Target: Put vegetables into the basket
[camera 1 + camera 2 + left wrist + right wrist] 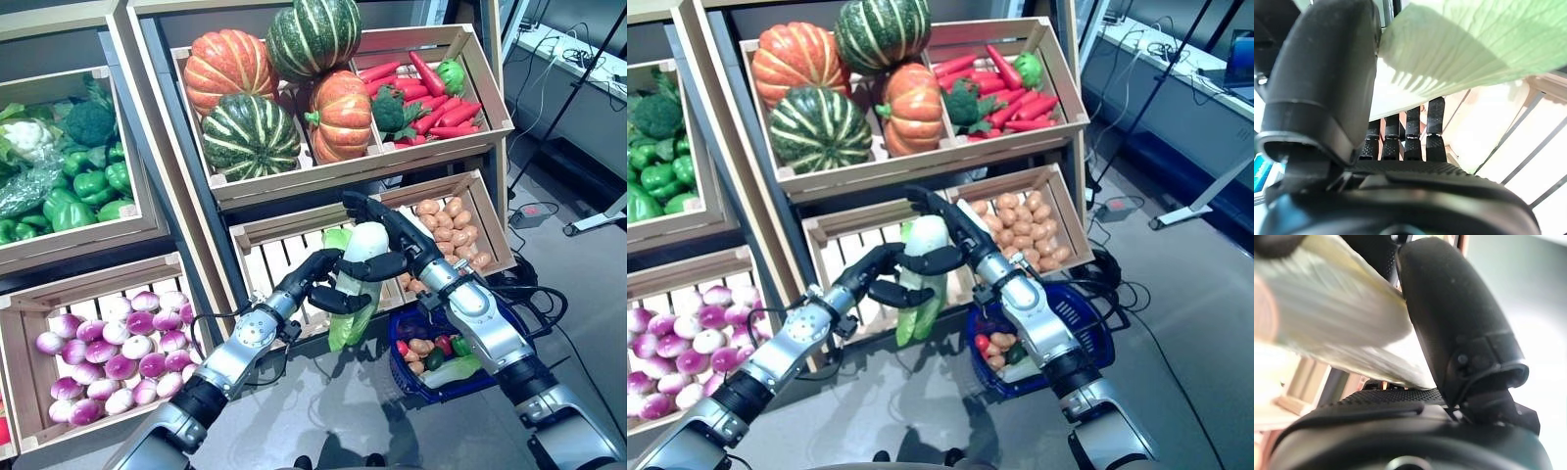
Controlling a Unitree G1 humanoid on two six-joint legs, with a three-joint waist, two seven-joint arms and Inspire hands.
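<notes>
A long leafy cabbage (354,319) with a white stalk end and pale green leaves hangs upright in front of the stand's lower middle crate. My left hand (327,285) curls round its green middle from the left. My right hand (390,238) is open round its white top, thumb laid across it. The left wrist view shows the green leaf (1474,44) between thumb and fingers. The right wrist view shows the white stalk (1327,333) under the thumb. The blue basket (1097,338) stands on the floor to the right, below my right forearm, holding red, orange and green vegetables and a pale leafy one.
The wooden stand (220,191) of sloping crates rises just behind the hands. A slatted crate (284,259) is right behind the cabbage. Grey floor (323,411) lies below it. Cables and a table leg (593,220) lie at the far right.
</notes>
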